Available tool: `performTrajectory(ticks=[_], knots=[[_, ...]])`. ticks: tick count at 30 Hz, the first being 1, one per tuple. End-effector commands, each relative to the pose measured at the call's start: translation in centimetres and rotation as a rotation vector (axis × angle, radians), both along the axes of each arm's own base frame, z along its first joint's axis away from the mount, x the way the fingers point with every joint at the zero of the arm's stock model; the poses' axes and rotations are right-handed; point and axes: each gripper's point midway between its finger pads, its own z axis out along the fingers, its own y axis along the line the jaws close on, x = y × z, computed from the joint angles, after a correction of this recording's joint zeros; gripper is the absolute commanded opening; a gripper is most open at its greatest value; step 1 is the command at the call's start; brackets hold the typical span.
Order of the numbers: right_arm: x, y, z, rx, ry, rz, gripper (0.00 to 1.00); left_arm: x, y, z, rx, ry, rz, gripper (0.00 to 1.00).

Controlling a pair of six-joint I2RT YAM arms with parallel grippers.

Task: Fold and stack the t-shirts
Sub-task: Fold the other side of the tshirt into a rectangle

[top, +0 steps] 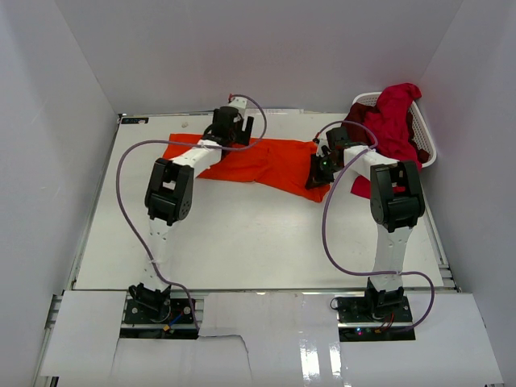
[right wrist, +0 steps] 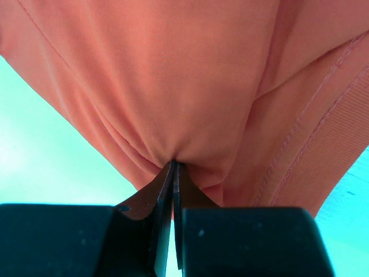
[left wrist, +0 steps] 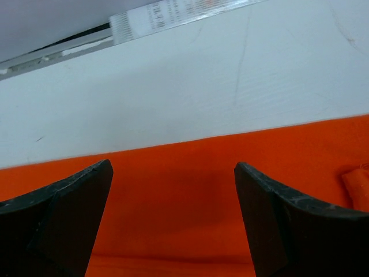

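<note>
- Our right gripper (right wrist: 174,166) is clenched on a pinch of the orange t-shirt (right wrist: 173,75). The cloth gathers into a tuck right at the fingertips and fans out beyond them, with a ribbed hem off to one side.
- Our left gripper (left wrist: 173,168) is released, its jaws spread wide with nothing between them. Orange cloth lies directly under the gap. The shirt's straight edge runs crosswise just past the fingertips, with bare table (left wrist: 202,86) beyond it.
- Seen from above, the shirt's long axis runs from well left of the left fingers across to the right fingers, so only the right arm has an end of it. The right fingers hold the end on their side, and the left fingers hover over the far edge near its middle.
- We judge that the coming move turns on the left side. The edge sits below and slightly ahead of those open fingers, but catching the shirt's left end should take a sideways reach to the left before the drop and close.
- Farther out, past the right fingers on the side away from the left arm, the crimson and maroon t-shirts (top: 395,113) are heaped in the white laundry basket (top: 429,153). The right arm is clearly the nearer one to them.
</note>
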Motion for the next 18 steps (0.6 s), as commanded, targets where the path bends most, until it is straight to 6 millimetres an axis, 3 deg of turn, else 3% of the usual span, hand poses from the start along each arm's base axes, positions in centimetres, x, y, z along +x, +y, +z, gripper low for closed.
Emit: performTrajectory(ticks=[1,2,4,7,8,12,18], knots=[[-1.4,-1.7,-2.0,-0.119,0.051,0.012,0.08,-0.8,5.6,8.3,-0.178,0.012,0.112,0.98],[-1.4,-1.9,-2.0,-0.127,0.051,0.012,0.08,-1.1,7.7,8.0,-0.179,0.027,0.149,0.98],[-1.5,-2.5,-2.0,-0.161,0.051,0.011,0.08,-1.9,9.4,8.7,-0.159,0.020,0.167,0.98],[-1.7,-3.8,-2.2,-0.211,0.058,-0.003,0.08,-3.8,12.2,10.5,-0.140,-0.016,0.230,0.98],[-2.0,-4.4,-2.4,-0.223,0.068,-0.013,0.08,-4.5,13.2,12.2,-0.154,-0.044,0.249,0.98],[-2.6,-6.1,-2.4,-0.252,0.080,-0.039,0.09,-6.1,14.0,10.9,-0.182,0.029,0.252,0.98],[-2.5,-7.1,-2.0,-0.267,0.070,-0.058,0.09,-7.8,13.3,6.4,-0.205,0.174,0.225,0.98]])
